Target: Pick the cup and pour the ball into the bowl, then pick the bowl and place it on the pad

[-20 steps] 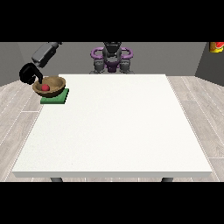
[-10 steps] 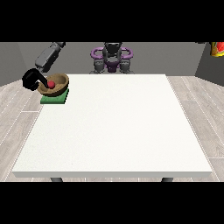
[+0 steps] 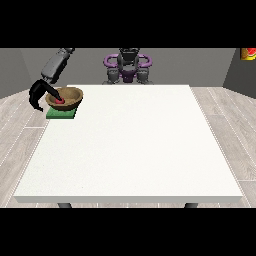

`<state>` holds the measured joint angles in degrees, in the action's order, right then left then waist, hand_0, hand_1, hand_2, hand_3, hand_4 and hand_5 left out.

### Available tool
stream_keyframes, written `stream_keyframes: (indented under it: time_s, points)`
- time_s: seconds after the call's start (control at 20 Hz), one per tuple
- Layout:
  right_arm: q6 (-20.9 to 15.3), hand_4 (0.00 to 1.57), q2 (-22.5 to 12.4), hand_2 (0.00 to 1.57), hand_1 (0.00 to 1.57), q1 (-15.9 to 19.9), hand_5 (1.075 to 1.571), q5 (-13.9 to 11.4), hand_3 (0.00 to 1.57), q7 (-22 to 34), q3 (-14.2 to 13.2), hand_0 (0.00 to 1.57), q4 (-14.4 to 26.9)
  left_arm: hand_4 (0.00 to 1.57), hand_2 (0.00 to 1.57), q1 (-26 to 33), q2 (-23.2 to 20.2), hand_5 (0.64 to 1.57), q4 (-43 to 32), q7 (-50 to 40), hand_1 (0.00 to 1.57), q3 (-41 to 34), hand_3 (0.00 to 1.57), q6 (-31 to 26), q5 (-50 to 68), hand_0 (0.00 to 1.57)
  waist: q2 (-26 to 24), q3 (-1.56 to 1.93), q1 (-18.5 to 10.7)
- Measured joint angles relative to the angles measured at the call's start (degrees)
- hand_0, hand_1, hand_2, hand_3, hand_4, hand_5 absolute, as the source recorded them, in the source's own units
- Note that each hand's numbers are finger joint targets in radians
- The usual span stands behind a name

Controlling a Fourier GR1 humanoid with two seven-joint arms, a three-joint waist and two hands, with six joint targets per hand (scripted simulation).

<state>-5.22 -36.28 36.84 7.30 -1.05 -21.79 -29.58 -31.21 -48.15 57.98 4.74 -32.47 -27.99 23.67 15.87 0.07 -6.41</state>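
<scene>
One brown bowl (image 3: 66,97) on green pad (image 3: 61,114), far corner of white bench (image 3: 130,145), view's left. Red ball (image 3: 60,100) inside. Hand at view's left (image 3: 41,93) open over bowl's rim, not grasping it.

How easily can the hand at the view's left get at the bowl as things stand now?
Probably yes: the hand at the view's left is already at the bowl, which sits on the green pad, and nothing stands between them.

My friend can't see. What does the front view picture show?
A wooden bowl holding a red ball sits on a green pad at the white table's far corner, view's left. A black hand reaches it there.
</scene>
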Motion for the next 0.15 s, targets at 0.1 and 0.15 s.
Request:
stream_keyframes:
  time_s: [0.1, 0.15]
  points:
    - [0.4, 0.00, -0.3, 0.00, 0.00, 1.0, 1.383, -0.7, 0.00, 1.8, 1.0, 0.00, 0.0, 1.19, 0.00, -0.3, 0.3, 1.569, 0.2, -1.5, 0.00, 0.7, 0.00, 1.0, 0.0, 0.00, -1.6, -0.01, 0.6]
    - [1.2, 0.20, -1.0, 0.00, 0.00, 1.1, 1.375, -1.2, 0.00, 3.4, 1.7, 0.00, -0.2, 1.19, 0.00, 0.3, 0.9, 1.569, 0.2, -1.7, 0.00, 1.3, 0.00, 1.4, -0.6, 0.00, -3.3, -0.03, 1.0]
